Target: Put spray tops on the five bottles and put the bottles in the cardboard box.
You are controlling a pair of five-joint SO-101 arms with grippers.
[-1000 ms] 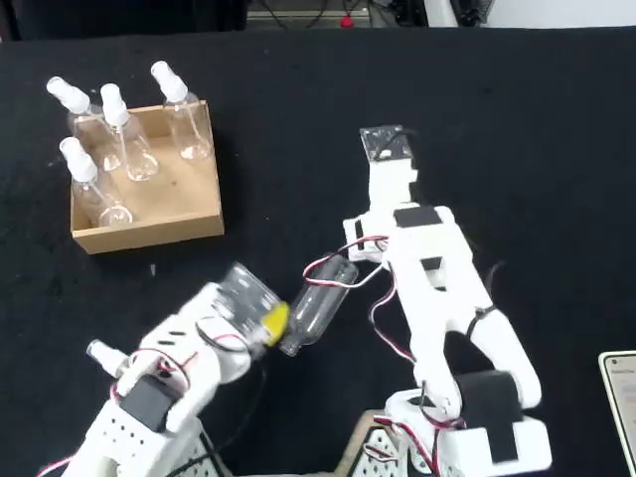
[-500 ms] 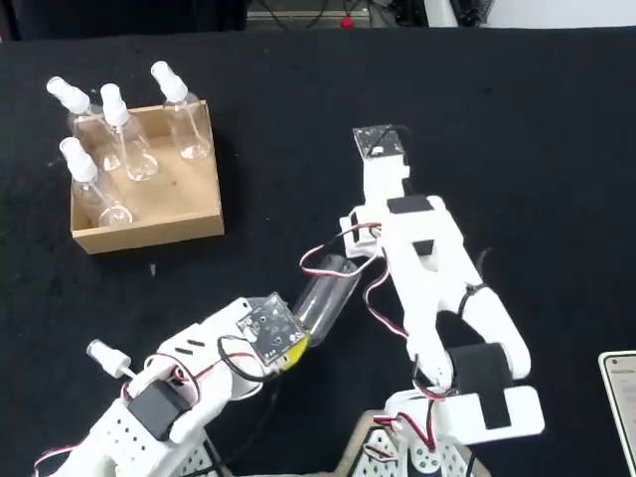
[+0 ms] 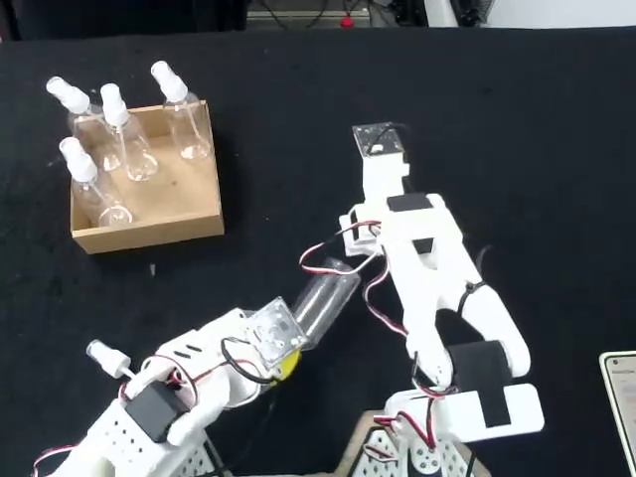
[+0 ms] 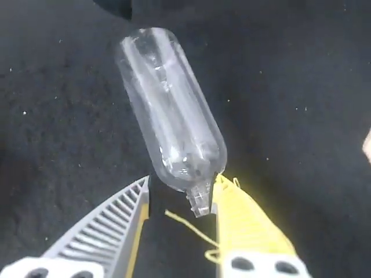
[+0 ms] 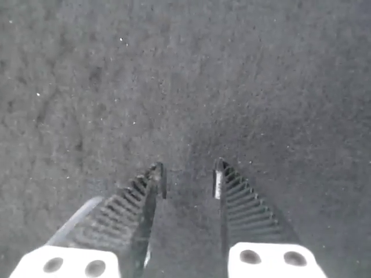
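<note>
Left gripper point(image 4: 184, 184) has its jaws apart straddling the neck of the bottle point(image 4: 168, 110), body running straight out ahead; right gripper point(image 5: 186, 174), slightly parted and empty, is near the bottle's far end.

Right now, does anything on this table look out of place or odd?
Yes. One clear bottle lies on its side, capless, its bare neck at the left hand. A loose spray top lies by that arm, apart from it. The other four bottles stand capped in the cardboard box.
</note>
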